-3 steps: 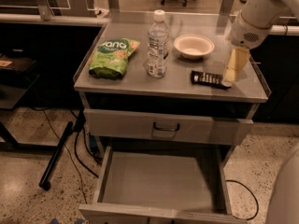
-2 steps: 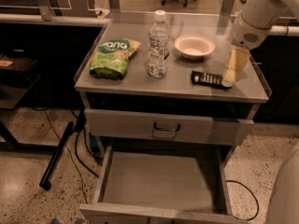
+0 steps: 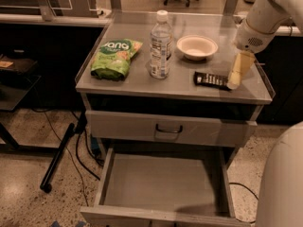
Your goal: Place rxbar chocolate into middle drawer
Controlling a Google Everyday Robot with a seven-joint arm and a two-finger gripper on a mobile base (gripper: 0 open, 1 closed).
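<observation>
gripper [image 3: 234, 77] low at right end of flat black rxbar chocolate wrapper [image 3: 210, 80] on grey metal cabinet top [image 3: 142, 83] | grip state: can't tell | shallow grey metal middle drawer [image 3: 161, 183] pulled open below

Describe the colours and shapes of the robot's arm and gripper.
The arm is a white rounded casing with a dark grille near the wrist. The gripper, pale yellow and narrow, is at one end of the rxbar chocolate. No cables show on the arm.

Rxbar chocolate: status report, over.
Gripper down at the right end of the rxbar chocolate, bar flat on cabinet top. Middle drawer pulled out below. Bottle and bowl stand apart from it.
</observation>
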